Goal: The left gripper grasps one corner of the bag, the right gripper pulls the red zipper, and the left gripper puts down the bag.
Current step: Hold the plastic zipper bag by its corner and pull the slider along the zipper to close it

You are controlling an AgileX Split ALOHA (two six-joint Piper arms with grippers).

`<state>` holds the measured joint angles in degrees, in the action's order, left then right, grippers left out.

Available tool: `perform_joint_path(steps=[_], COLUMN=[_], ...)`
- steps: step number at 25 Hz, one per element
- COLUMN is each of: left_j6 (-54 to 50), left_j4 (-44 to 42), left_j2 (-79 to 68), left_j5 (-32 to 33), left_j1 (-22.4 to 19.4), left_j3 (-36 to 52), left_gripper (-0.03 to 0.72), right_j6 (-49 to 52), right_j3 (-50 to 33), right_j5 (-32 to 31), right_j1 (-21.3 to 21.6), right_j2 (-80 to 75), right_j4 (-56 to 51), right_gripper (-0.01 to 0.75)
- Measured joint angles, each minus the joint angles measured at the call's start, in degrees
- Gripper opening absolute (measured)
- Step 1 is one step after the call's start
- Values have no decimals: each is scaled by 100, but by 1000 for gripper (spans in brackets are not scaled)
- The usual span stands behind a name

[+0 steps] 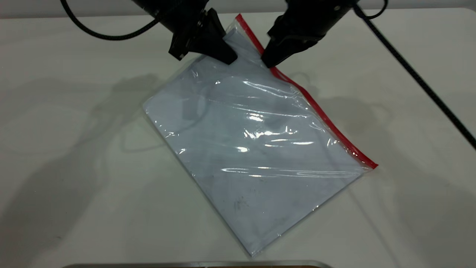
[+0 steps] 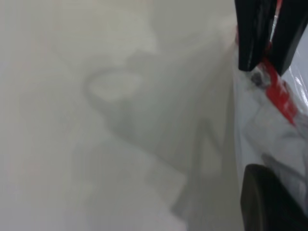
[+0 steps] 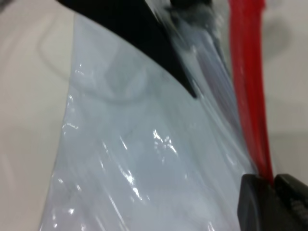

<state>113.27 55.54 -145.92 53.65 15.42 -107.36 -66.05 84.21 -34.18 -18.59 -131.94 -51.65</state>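
The bag [image 1: 253, 149] lies slanted on the white table, its far corner [image 1: 238, 22] lifted off the surface. The red zipper [image 1: 323, 115] runs along its right long edge. My left gripper [image 1: 230, 57] is shut on the plastic just below that corner. My right gripper [image 1: 268, 63] is shut on the red zipper close beside it. The left wrist view shows the right gripper [image 2: 265, 60] clamped over the red zipper [image 2: 281, 98]. The right wrist view shows my right gripper [image 3: 275, 182] closed round the red zipper [image 3: 250, 86], with a left finger [image 3: 134, 33] on the bag [image 3: 144, 168].
The white table [image 1: 74, 149] spreads to both sides of the bag. A black braided cable [image 1: 420, 82] crosses the table at the right. Another cable [image 1: 100, 35] hangs at the far left. A metal edge [image 1: 193, 265] shows at the near side.
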Motion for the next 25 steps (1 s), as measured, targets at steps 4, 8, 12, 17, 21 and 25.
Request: perform_joint_path(steps=[4,8,12,17,21,25], left_j6=[-157,-209,-352,-638,-869,-1344], left_j4=[59,138,174,120,-162,-631], left_j2=[19,41,97,105,105,112], left_j5=[66,120,124,56,48,23], left_j1=[0,-15,-127,-271,-352,-415], left_j3=[-77,-88,-101,-106,-143,-153], left_gripper=[53,53,53,53,53,53], right_j6=[1,39,44,51,57,487], right_j3=[6,11,11,11,11,11], right_j5=[-289,-588,-926,-1387,-1821,-2146], right_j1=[249,473,739,1013,1169,1250], right_j2=[0,0,-46,-138,-152,-152], right_j4=[31,257,731,1023,1161,1667], right_gripper=[33,33,36,36,39,40])
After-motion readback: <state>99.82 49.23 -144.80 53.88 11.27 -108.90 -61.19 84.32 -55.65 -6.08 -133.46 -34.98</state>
